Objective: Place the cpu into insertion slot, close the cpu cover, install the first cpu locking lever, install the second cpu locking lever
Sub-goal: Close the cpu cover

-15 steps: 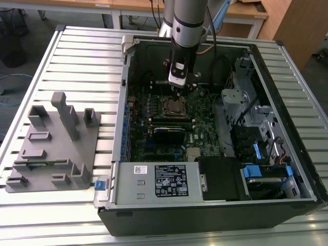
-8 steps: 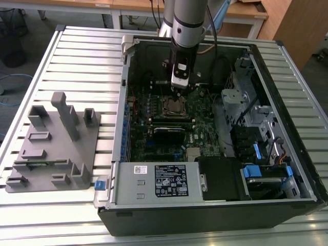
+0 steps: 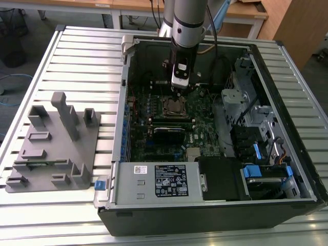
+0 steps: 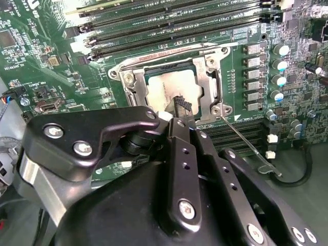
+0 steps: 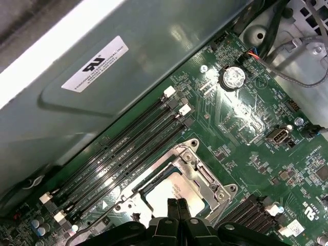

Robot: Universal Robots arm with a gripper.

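The cpu (image 4: 164, 89) lies flat in the insertion slot (image 3: 174, 106) on the green board, its silver face showing. The cpu cover (image 4: 212, 84) is folded down around it as a metal frame, also seen in the first wrist view as the cpu cover (image 5: 205, 177) ringing the cpu (image 5: 171, 192). My gripper (image 4: 182, 105) hangs just over the chip's edge, fingers pressed together with nothing between them; it appears as the gripper (image 5: 177, 205) and the gripper (image 3: 177, 89). One thin wire locking lever (image 4: 248, 146) sticks out loose from the socket corner across the board.
Long memory slots (image 4: 169, 25) run beside the socket. A black card (image 3: 169, 134) sits nearer the power supply (image 3: 154, 182). The case wall (image 5: 102, 77) stands close behind the slots. Drive cages (image 3: 246, 107) fill the exterior view's right; a grey fixture (image 3: 56, 143) stands outside the case.
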